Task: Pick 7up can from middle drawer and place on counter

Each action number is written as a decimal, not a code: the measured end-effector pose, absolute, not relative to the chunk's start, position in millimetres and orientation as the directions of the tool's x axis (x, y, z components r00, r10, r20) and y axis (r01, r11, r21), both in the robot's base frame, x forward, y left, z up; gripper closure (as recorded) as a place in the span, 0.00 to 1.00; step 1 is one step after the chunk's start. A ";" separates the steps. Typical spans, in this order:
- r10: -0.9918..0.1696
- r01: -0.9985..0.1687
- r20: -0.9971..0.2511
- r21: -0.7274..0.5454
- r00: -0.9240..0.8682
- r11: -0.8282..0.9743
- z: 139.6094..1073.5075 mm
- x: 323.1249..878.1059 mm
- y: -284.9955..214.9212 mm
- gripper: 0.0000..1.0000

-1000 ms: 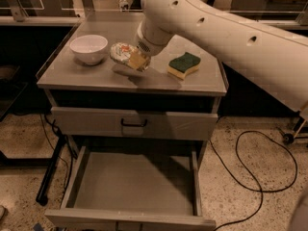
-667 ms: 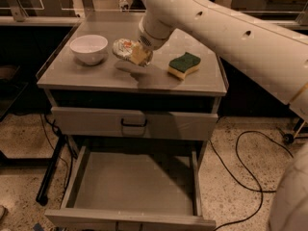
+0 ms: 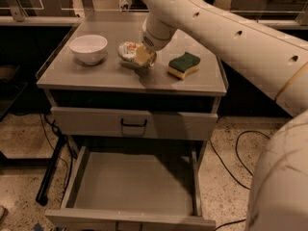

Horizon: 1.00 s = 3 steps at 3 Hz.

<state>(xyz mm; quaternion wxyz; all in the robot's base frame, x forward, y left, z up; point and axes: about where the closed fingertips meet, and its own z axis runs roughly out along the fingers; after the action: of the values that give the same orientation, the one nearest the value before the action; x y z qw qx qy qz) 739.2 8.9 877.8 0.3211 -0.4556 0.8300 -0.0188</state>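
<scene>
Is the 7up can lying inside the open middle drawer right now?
No, the middle drawer shows only its floor; the gripper holds the 7up can above the counter.

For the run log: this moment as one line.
gripper at dented silvery-white 7up can | can over grey metal counter | grey middle drawer open, no can inside

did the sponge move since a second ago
No. The sponge lies at the same spot near the counter's front rim. The pincer is at the can, between sponge and bowl.
</scene>
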 end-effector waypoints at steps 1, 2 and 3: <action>-0.765 -0.747 -0.510 -0.309 -0.392 0.589 867.7 743.0 7.6 1.00; -0.761 -0.756 -0.513 -0.286 -0.397 0.588 858.0 742.8 8.2 1.00; -0.758 -0.760 -0.518 -0.277 -0.397 0.588 858.5 742.2 8.9 1.00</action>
<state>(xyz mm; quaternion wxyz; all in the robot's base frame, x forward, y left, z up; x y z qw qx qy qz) 742.2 8.9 858.5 0.3088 -0.4541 0.8357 0.0018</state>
